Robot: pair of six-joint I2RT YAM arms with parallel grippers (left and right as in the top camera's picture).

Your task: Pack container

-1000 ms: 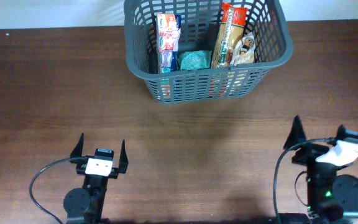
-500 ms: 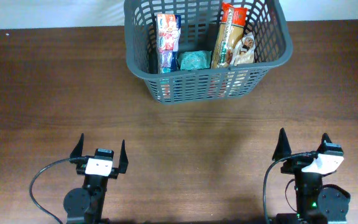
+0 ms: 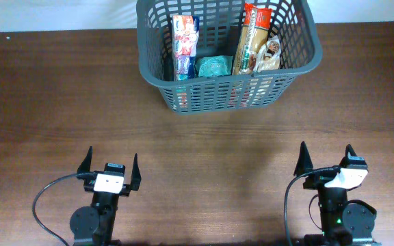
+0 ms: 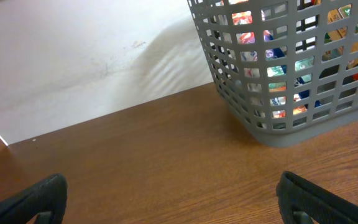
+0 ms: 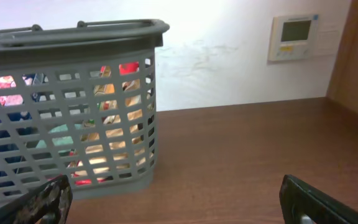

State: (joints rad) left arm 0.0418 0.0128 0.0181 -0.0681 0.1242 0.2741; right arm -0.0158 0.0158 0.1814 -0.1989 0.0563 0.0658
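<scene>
L gripper (image 3: 111, 161) sits low over the near edge of the wooden table (image 3: 46, 102), fingers spread wide apart, nothing btwn them; in its wrist view both fingertips show only at the bottom corners w/ bare wood btwn. R gripper (image 3: 325, 156) is the same: fingers apart, nothing held, pointing away from the arm base twd the far side. The container (image 3: 217, 97), a dark grey slotted basket, stands upright on the table well ahead of both grippers, fwd and to the right of the L one, fwd and to the left of the R one, touching neither. Its far rim is cut off by the top edge of the overhead view. Inside, seen from above: a red/white/blue box (image 3: 185, 46) standing on end nearer the L gripper's side, a teal packet (image 3: 214, 66) lying low just beside it, and a long orange-brown pack (image 3: 252, 41) leaning upright nearer the R gripper's side, w/ a pale item (image 3: 272, 55) against it that's too small to tell. Colours of these show thru the lattice in both wrist views. A black cable (image 3: 43, 198) loops beside the L arm base. Beyond the basket, R wrist view shows a white wall w/ a small wall panel (image 5: 295, 36) up and to the gripper's right.
</scene>
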